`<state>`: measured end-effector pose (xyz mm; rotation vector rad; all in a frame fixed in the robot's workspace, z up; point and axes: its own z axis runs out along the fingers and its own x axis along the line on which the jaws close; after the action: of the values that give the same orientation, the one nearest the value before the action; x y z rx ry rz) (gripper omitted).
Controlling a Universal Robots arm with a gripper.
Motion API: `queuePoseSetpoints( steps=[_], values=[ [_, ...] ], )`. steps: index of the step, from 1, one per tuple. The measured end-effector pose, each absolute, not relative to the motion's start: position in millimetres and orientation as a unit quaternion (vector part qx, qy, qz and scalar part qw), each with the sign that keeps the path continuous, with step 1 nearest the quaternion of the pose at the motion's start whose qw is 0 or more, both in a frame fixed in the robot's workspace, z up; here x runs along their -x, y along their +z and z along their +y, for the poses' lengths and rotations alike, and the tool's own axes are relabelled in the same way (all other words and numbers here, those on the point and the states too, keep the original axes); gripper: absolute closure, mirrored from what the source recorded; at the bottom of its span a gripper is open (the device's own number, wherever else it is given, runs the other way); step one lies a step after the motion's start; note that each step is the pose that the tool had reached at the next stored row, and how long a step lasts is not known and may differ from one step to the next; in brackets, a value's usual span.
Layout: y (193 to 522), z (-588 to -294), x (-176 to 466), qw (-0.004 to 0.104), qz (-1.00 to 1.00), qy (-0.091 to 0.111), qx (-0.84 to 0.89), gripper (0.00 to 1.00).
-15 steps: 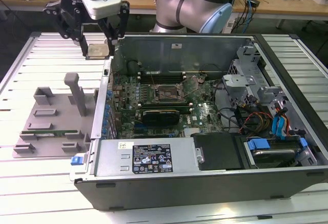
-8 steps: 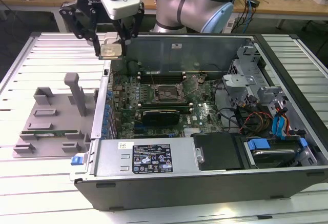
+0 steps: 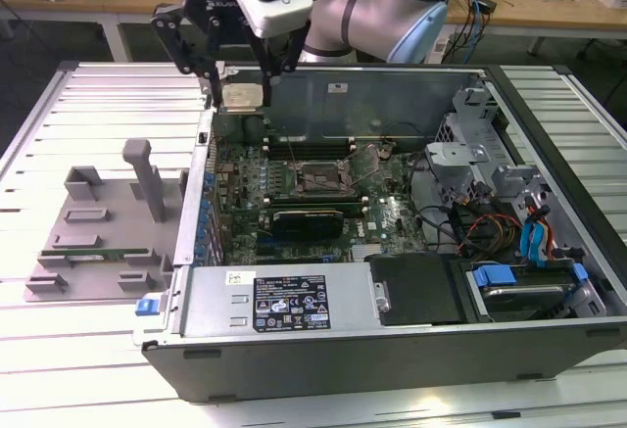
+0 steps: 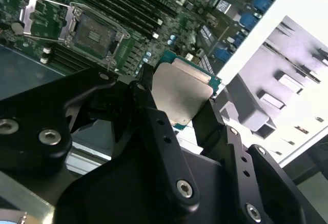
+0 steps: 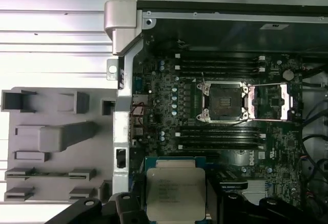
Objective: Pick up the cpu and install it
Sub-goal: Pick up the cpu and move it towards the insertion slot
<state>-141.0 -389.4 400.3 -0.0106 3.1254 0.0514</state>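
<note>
The cpu [image 3: 242,95] [image 4: 182,95] [image 5: 175,188], a flat square chip with a silver-grey top and thin green rim, hangs in the air with my gripper [image 3: 242,90] [image 4: 179,98] [image 5: 175,203] shut on its edges. In the exterior view it is above the far corner of the open computer case [image 3: 294,350] at the view's left. The motherboard socket [image 3: 318,177] [image 4: 95,32] [image 5: 224,100] lies open inside the case, its metal load plate [image 5: 274,101] swung back. The cpu is apart from the socket.
A grey fixture tray [image 3: 98,232] [image 5: 46,142] with an upright post sits on the slatted table beside the case. Memory slots [image 5: 220,62], a power supply [image 3: 284,301], drive bays and cables [image 3: 500,222] are inside the case. Case walls rise around the motherboard.
</note>
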Motion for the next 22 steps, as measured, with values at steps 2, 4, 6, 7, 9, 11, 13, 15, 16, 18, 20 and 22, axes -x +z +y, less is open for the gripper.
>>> queuePoseSetpoints(
  steps=[2,4,6,7,9,11,13,15,16,18,20,22],
  values=[
    [400,-389,134,0.008,1.0,0.016,0.003,0.45],
    [400,-389,126,0.008,1.0,0.016,0.003,0.45],
    [400,-389,121,0.008,1.0,0.016,0.003,0.45],
    [400,-389,118,0.008,1.0,0.016,0.003,0.45],
    [400,-389,112,0.008,1.0,0.016,0.003,0.45],
    [400,-389,105,0.008,1.0,0.016,0.003,0.45],
    [400,-389,96,0.008,1.0,0.016,0.003,0.45],
    [400,-389,91,0.008,1.0,0.016,0.003,0.45],
    [400,-389,91,0.008,1.0,0.016,0.003,0.45],
    [400,-389,91,0.008,1.0,0.016,0.003,0.45],
    [400,-389,90,0.008,1.0,0.017,0.003,0.45],
    [398,-389,88,0.006,1.0,0.016,0.003,0.45]
  ],
)
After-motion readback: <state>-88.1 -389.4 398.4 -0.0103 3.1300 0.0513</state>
